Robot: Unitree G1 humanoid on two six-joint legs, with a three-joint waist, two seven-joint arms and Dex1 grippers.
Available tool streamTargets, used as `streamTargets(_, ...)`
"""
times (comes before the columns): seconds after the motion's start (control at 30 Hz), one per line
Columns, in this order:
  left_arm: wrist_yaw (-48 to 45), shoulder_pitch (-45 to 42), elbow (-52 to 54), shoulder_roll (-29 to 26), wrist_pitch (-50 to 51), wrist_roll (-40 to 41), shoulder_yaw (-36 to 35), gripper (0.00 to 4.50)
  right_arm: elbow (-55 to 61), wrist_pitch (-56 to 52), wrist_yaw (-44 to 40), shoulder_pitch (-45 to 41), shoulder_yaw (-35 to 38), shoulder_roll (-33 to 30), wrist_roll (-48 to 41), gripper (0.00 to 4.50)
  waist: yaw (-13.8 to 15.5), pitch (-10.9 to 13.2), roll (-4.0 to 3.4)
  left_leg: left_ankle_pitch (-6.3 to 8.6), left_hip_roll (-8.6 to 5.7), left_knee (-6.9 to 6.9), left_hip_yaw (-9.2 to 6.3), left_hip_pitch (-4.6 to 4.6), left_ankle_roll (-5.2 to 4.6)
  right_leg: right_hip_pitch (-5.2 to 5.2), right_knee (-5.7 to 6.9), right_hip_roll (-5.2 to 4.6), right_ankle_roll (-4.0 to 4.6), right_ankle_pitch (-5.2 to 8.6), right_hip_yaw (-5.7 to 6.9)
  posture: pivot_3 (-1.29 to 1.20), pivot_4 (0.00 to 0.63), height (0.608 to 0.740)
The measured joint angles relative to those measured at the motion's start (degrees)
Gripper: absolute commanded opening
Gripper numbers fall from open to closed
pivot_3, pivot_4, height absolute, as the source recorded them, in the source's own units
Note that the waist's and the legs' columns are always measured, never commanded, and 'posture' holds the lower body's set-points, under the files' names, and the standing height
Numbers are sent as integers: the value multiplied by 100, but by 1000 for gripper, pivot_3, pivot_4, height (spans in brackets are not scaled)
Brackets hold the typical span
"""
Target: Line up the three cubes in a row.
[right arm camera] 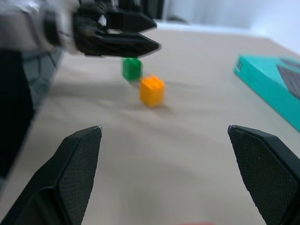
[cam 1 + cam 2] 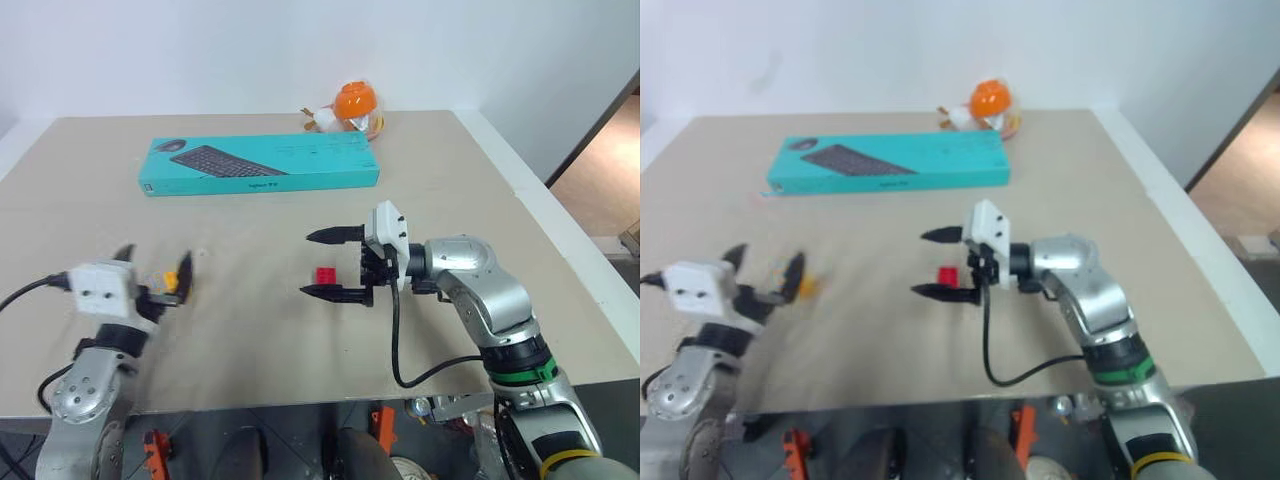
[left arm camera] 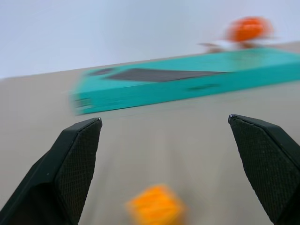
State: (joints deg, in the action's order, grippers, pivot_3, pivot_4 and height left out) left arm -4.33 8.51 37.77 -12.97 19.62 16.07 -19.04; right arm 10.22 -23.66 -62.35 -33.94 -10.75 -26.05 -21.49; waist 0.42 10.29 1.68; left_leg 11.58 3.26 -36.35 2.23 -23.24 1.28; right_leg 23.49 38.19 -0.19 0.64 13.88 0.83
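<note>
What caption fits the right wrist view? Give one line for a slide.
Open right gripper looks across the table at the yellow-orange cube and green cube beneath the left gripper.

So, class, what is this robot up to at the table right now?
A two-armed robot is lining up three small cubes. Its right claw hangs open around the red cube, not gripping it. Its left claw is open beside the yellow-orange cube, and the green cube sits just past that. A teal keyboard box lies further back.

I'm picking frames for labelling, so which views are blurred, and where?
Left wrist view: yellow-orange cube and teal keyboard box smeared. Right wrist view: left gripper blurred, green cube soft. Eye views: left gripper smeared, red cube clear.
</note>
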Motion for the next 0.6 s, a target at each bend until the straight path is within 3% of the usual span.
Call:
streamTargets(0.2, 387, 379, 42, 341, 151, 133, -458, 4500, 17, -90, 172, 82, -67, 139, -30, 4460, -7, 0, 9, 0, -15, -2, 8, 0, 0, 3, -1, 2, -6, -2, -16, 0, 150, 740)
streamTargets(0.6, 91, 372, -926, 312, 169, 819, -805, 4500, -357, 262, 112, -190, -235, 252, 148, 4460, -8, 2, 24, 2, -21, -5, 7, -5, -2, 6, -2, 1, -5, -3, -17, 0, 150, 740)
